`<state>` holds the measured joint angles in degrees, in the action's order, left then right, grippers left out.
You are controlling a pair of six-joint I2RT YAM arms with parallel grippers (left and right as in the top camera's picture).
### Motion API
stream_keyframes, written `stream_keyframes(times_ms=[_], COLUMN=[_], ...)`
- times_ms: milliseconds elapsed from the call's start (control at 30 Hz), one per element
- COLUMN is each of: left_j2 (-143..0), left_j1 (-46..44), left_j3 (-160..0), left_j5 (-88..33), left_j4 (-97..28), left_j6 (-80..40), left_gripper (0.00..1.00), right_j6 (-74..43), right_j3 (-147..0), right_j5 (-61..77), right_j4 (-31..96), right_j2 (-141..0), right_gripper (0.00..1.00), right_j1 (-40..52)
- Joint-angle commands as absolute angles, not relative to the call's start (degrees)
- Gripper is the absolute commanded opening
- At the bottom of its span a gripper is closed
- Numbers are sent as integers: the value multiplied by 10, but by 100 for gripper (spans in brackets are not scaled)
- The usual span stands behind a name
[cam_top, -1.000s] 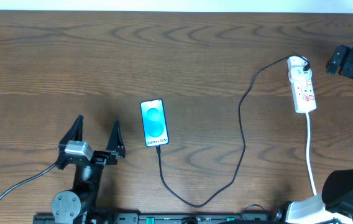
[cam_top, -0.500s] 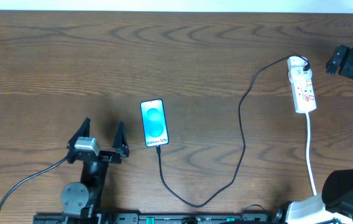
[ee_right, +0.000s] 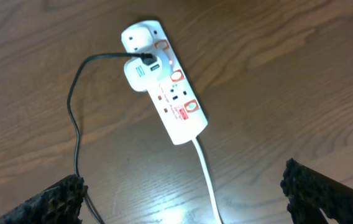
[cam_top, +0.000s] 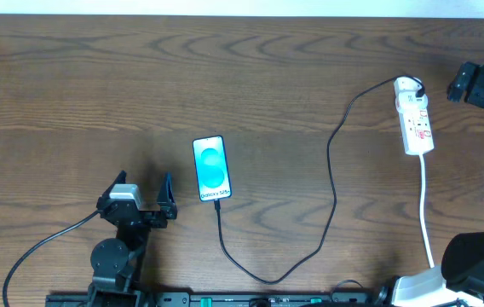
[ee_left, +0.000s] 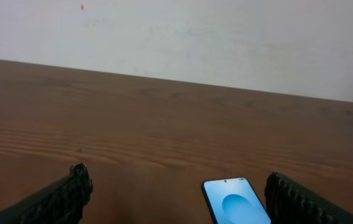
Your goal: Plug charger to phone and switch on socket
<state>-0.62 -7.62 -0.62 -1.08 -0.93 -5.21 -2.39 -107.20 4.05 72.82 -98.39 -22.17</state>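
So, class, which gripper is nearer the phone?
Left. The left gripper sits just beside the phone, on its left; the right gripper is far across the table, beyond the socket.

On the table [cam_top: 242, 77], as seen from overhead, the phone [cam_top: 211, 168] is laid flat a little toward 9 o'clock of the middle. The left gripper [cam_top: 144, 181] is found near it at about 8 o'clock, apart from it. The socket [cam_top: 415, 119] is laid well apart from the phone at about 3 o'clock. The charger [cam_top: 331, 170] is joined to the phone's 6 o'clock end, is looped toward 5 o'clock, then is led up to the socket's 12 o'clock end. A cord [cam_top: 427, 205] is run from the socket's 6 o'clock end. The right gripper [ee_right: 183, 180] is placed above the socket, clear of it
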Motion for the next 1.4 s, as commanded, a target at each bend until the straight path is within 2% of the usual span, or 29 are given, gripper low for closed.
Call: stream_keyframes(times_ms=[0,433,1367], left_j2=[-1,-1,-2], left_j1=[-77,-57,-34], left_j3=[-2,-2,-2], left_j5=[11,11,5], left_j4=[-41,-43,-42], left_j6=[-24,43,41], left_gripper=[91,91,91], right_j6=[-30,-30,-30], right_j3=[-1082,-1082,-1082], right_j5=[40,40,40], right_j4=[729,729,729], right_j2=[-978,-978,-978], right_gripper=[99,99,99], right_j1=[-221,-221,-221])
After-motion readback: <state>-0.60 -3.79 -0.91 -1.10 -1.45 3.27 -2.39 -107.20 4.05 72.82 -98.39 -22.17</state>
